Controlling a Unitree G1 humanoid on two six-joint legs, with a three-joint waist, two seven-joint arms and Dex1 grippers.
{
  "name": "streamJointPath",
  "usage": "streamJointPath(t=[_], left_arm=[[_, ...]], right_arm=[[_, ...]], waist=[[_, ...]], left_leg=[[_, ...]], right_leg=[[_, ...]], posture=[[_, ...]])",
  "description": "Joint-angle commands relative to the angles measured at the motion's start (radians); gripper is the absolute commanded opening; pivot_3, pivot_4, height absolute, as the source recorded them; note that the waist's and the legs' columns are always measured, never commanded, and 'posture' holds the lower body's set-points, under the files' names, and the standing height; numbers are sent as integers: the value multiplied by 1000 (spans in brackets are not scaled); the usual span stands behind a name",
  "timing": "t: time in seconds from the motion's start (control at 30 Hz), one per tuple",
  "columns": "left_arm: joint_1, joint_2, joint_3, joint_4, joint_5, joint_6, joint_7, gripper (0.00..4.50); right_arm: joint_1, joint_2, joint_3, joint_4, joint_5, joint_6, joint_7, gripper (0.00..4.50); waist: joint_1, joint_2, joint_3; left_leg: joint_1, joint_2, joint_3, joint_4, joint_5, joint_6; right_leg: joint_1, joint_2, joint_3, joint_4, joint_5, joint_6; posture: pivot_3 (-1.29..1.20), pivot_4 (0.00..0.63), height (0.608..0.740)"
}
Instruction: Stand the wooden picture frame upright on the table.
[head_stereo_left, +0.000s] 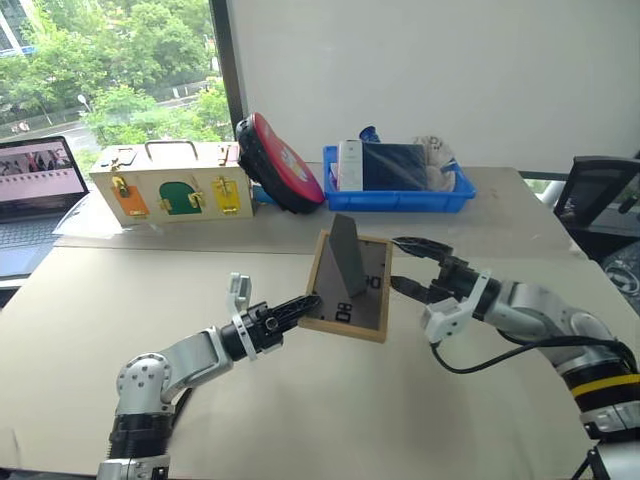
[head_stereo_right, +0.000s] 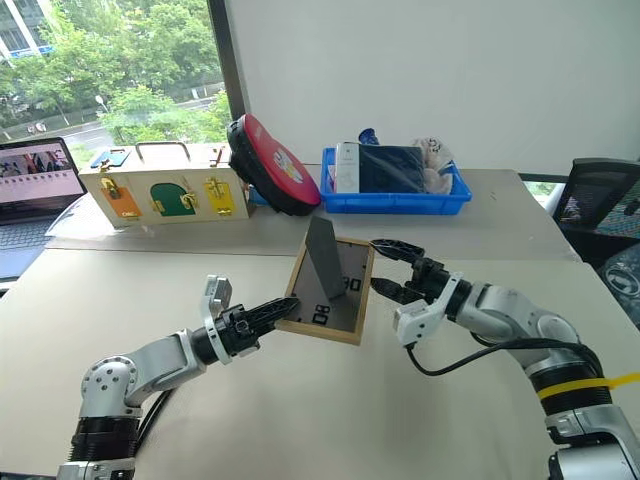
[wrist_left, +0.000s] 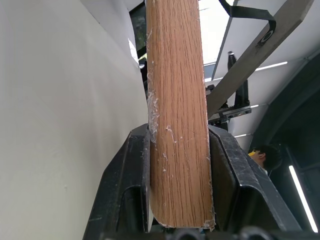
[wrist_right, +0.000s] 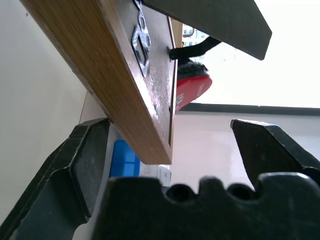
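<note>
Light wood edges the frame (head_stereo_left: 349, 287), tilted above the tabletop (head_stereo_left: 300, 400), grey back and stand showing; the left claw (head_stereo_left: 300, 308) is clamped on its lower corner, while the right claw (head_stereo_left: 408, 268) gapes wide beside its other edge. Left wrist: fingers (wrist_left: 125, 185) squeeze the wood. Right wrist: the frame's corner sits between spread fingers (wrist_right: 80, 165), untouched.

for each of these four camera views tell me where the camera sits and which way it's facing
Head, two eyes: look forward and down over the table; both arms show.
Left wrist: along the left gripper, shut on the wooden picture frame.
Right wrist: along the open right gripper, its fingers either side of the frame's edge.
Shared: all views show the frame; the head views also both grippers, left, right.
</note>
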Motion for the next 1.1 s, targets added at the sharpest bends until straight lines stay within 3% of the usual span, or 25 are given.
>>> streamJointPath(t=[0.03, 0.1, 0.13, 0.23, 0.4, 0.43, 0.47, 0.57, 0.7, 0.8, 0.9, 0.97, 1.03, 1.1], left_arm=[[-17, -4, -12, -33, -35, -10, -12, 1123], [-11, -5, -20, -41, -32, -10, -15, 1123], [-9, -5, -22, -43, -32, -11, -15, 1123], [-4, 1, -26, -48, -25, -13, -20, 1123], [12, 33, -23, -74, 40, -15, -80, 1123], [18, 40, -19, -80, 41, -14, -96, 1617], [23, 45, -12, -86, 34, -15, -120, 2153], [37, 73, 1, -92, 37, -15, -155, 3199], [83, 182, 6, -131, 181, -17, -312, 4499], [157, 322, -83, -178, 536, -198, -480, 4500], [197, 369, -83, -162, 684, -331, -619, 4500], [212, 381, -80, -168, 800, -460, -695, 4500], [210, 374, -77, -156, 916, -568, -690, 4500], [208, 363, -76, -146, 996, -664, -721, 4500]], right_arm=[[-36, 33, 20, -30, -13, -19, -39, 4481], [-42, 48, 31, -27, -10, -24, -39, 4481], [-46, 53, 34, -26, -11, -25, -42, 4237], [-55, 61, 42, -17, 5, -33, -40, 3423], [-57, 63, 38, -6, 19, -31, -53, 1660], [-57, 62, 35, 0, 23, -32, -56, 1483], [-58, 60, 32, 9, 29, -33, -58, 1477], [-66, 53, 21, 37, 40, -31, -62, 1239], [-98, 42, 7, 87, 84, -23, -52, 1239], [-156, 45, 9, 164, 251, -22, 35, 1239], [-210, 78, 50, 225, 533, 89, 305, 1239], [-234, 117, 56, 225, 722, 248, 514, 1239], [-239, 158, 38, 178, 927, 531, 713, 1239], [-246, 193, -2, 124, 1108, 835, 816, 1239]], waist=[[2, 0, 0], [2, 0, 0], [2, 0, 0], [2, 0, 0], [1, 0, 0], [0, 0, 0], [-1, 0, 0], [0, 0, 0], [-3, 0, 0], [-9, 0, 0], [-18, 0, 0], [-22, 0, 1], [-22, 0, 1], [-22, 0, 1]], left_leg=[[0, 0, 0, 0, 0, 0], [0, 0, 0, 0, 0, 0], [0, 0, 0, 0, 0, 0], [0, 0, 0, 0, 0, 0], [0, 0, 0, 0, 0, 0], [0, 0, 0, 0, 0, 0], [0, 0, 0, 0, 0, 0], [0, 0, 0, 0, 0, 0], [1, 0, 0, 0, 0, 0], [1, 0, 0, -1, 0, 0], [1, 0, 0, 0, 0, 0], [1, 0, 0, 0, 0, 0], [1, 0, 0, 0, 0, 0], [1, 1, 0, 0, 0, 0]], right_leg=[[0, 0, 0, 0, 0, 0], [0, 0, 0, 0, 0, 0], [0, 0, 0, 0, 0, 0], [0, 0, 0, 0, 0, 0], [0, 0, 0, 0, 0, 0], [0, 0, 0, 0, 0, 0], [0, 0, 0, 1, 0, 0], [0, 0, 0, 1, 0, 0], [1, 0, 0, 1, 0, 0], [0, 0, 0, 1, 0, 0], [1, 0, 0, 1, 0, -1], [2, 0, 0, 1, 0, -1], [2, 0, -1, 1, 0, -1], [2, 0, -1, 1, 0, -1]], posture=[[0, 150, 719], [0, 150, 719], [0, 150, 719], [0, 150, 719], [0, 150, 719], [0, 150, 719], [0, 150, 719], [0, 150, 719], [0, 150, 719], [0, 150, 719], [0, 150, 719], [0, 150, 719], [0, 150, 719], [0, 150, 719]])
